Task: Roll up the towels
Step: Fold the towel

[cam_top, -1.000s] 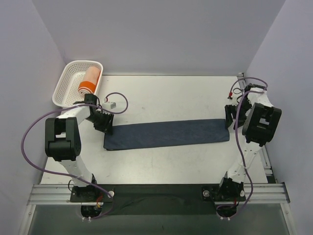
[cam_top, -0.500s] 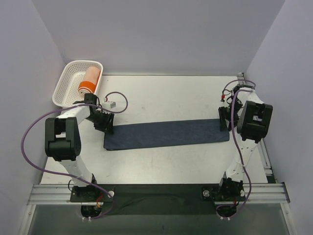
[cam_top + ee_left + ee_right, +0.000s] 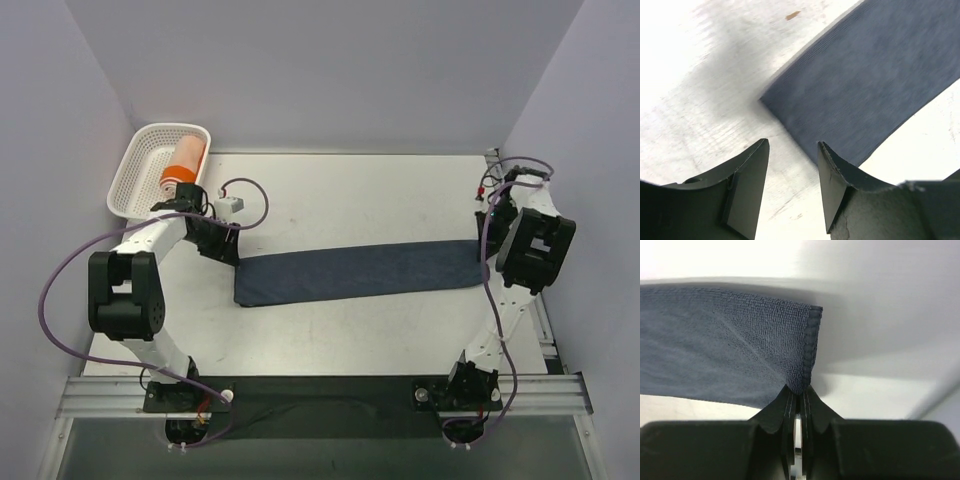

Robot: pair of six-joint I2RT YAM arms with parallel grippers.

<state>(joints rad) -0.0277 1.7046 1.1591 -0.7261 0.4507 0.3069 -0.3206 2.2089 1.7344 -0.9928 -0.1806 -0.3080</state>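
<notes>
A navy towel (image 3: pixel 715 335) of matt, finely looped cloth, its hem stitched, is shown on a smooth, faintly scuffed white table (image 3: pixel 330 200). At ten o'clock an orange towel (image 3: pixel 183 163), also cloth, is held in a white plastic lattice basket (image 3: pixel 135 178); a metal rail (image 3: pixel 100 398) is seen at six.

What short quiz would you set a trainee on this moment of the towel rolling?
1. True or false: the right gripper is shut on an end of the navy towel.
2. Where is the orange towel? A: spread flat beside the navy towel. B: rolled up in the white basket. C: draped over the navy towel.
3. Fill in: the left gripper has its jaws ___, with nothing between them.
Key: 1 true; 2 B; 3 open.
</notes>
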